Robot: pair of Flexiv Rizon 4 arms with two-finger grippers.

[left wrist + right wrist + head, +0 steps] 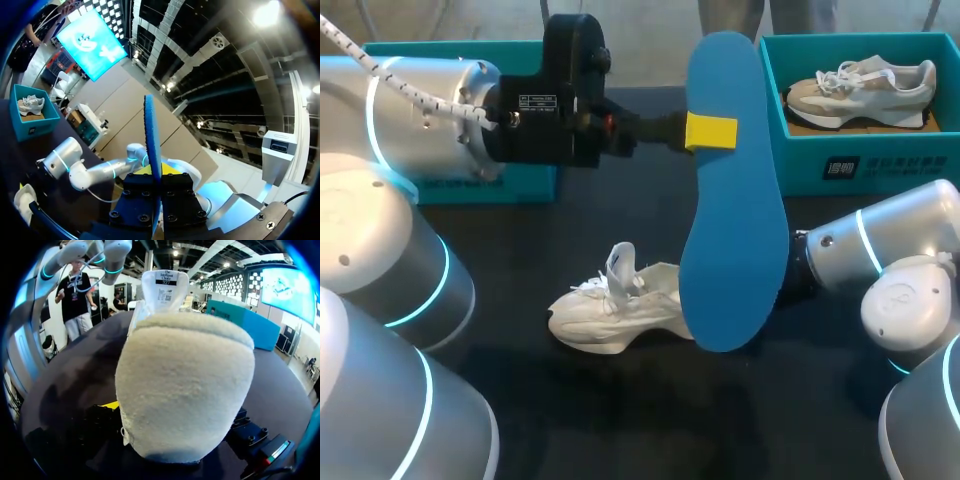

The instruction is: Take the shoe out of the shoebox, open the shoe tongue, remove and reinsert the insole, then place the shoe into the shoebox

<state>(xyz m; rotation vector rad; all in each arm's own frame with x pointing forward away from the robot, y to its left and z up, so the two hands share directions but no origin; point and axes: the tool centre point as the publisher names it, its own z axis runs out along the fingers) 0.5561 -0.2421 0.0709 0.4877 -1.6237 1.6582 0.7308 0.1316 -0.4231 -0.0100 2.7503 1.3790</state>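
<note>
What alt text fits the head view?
The left gripper holds a blue insole upright above a dark table, where a white shoe sits. The right arm ends hidden behind the insole. A teal shoebox at the far right holds a second shoe.

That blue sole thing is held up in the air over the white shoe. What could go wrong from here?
The left end effector pinches the insole towards one end only, so the long free part might swing or slip out. To go back in, it has to pass the raised tongue of the white shoe; a bendy insole could catch there and buckle.
</note>
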